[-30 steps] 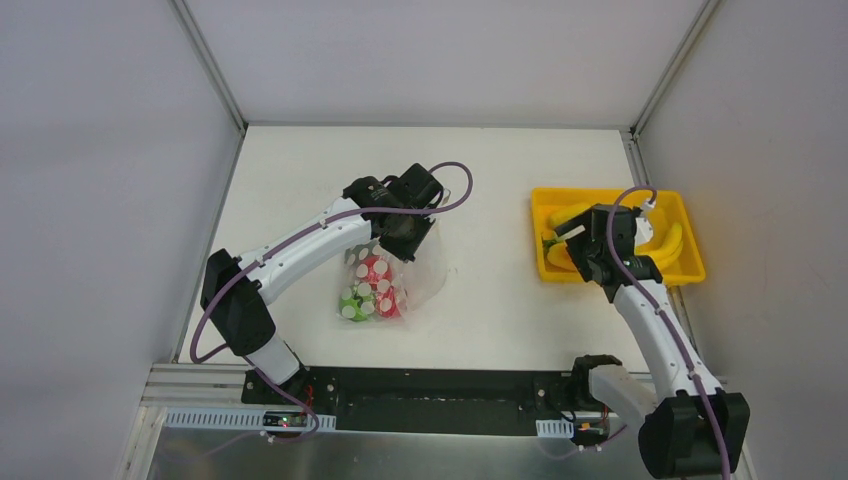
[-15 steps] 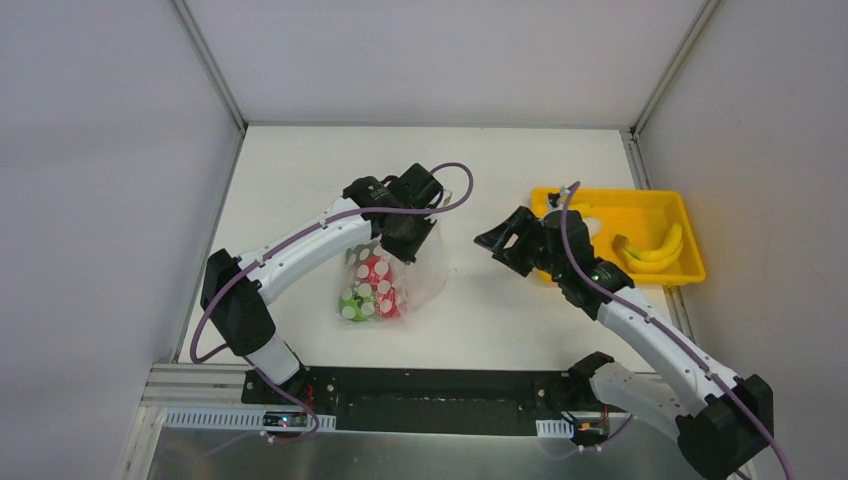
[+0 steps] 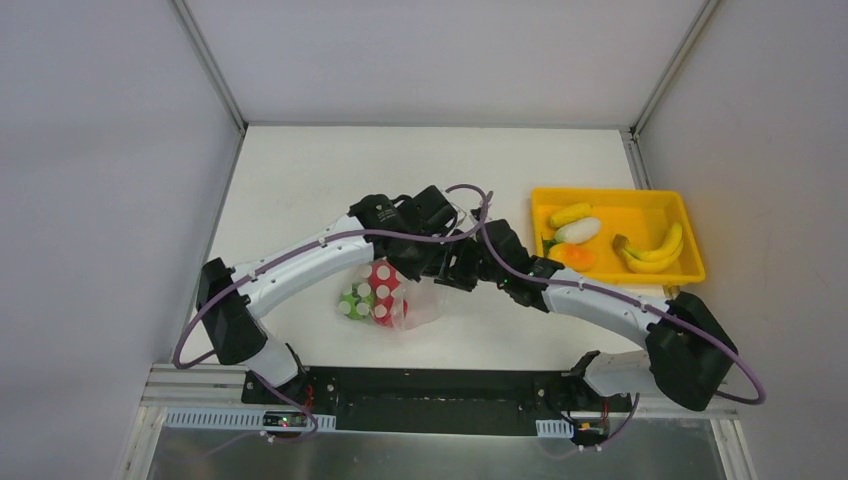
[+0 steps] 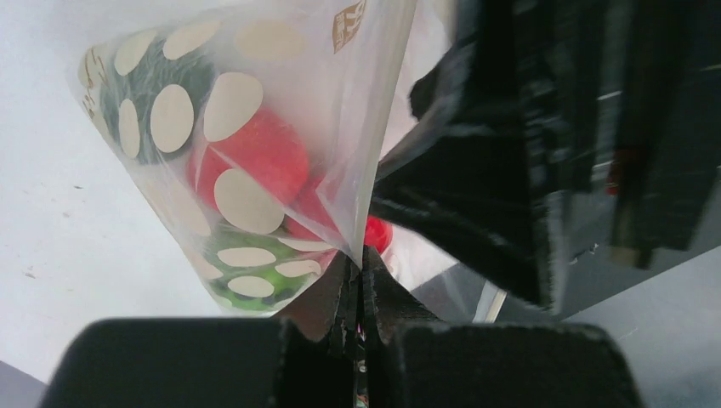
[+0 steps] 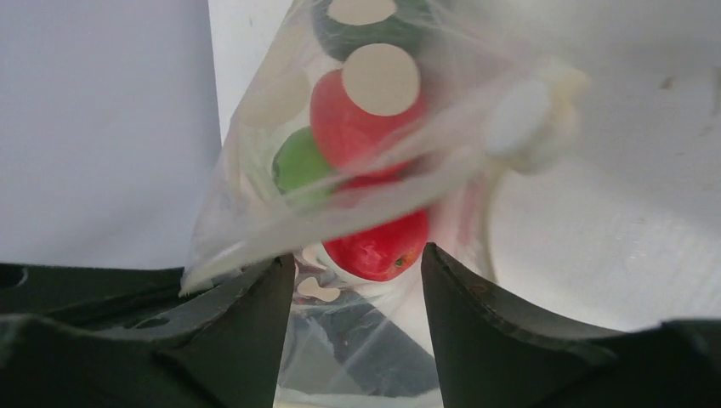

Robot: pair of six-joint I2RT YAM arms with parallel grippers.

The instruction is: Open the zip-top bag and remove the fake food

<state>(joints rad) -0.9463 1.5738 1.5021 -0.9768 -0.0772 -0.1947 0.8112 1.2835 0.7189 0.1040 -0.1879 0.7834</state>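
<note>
While the left pincer (image 4: 357, 265) pinches the zip-top bag (image 4: 285, 93) holding fake food (image 4: 265, 161), the right pincer (image 5: 355, 259) gapes half open.

The zip-top bag (image 3: 405, 300) sits near the tabletop's (image 3: 300, 180) middle, fake food (image 3: 380, 285) inside. The left end effector (image 4: 357, 285) clamps its far edge; the right end effector (image 5: 357, 263), spread, faces it from the right. A tray (image 3: 640, 210) at the right edge holds more fake food
</note>
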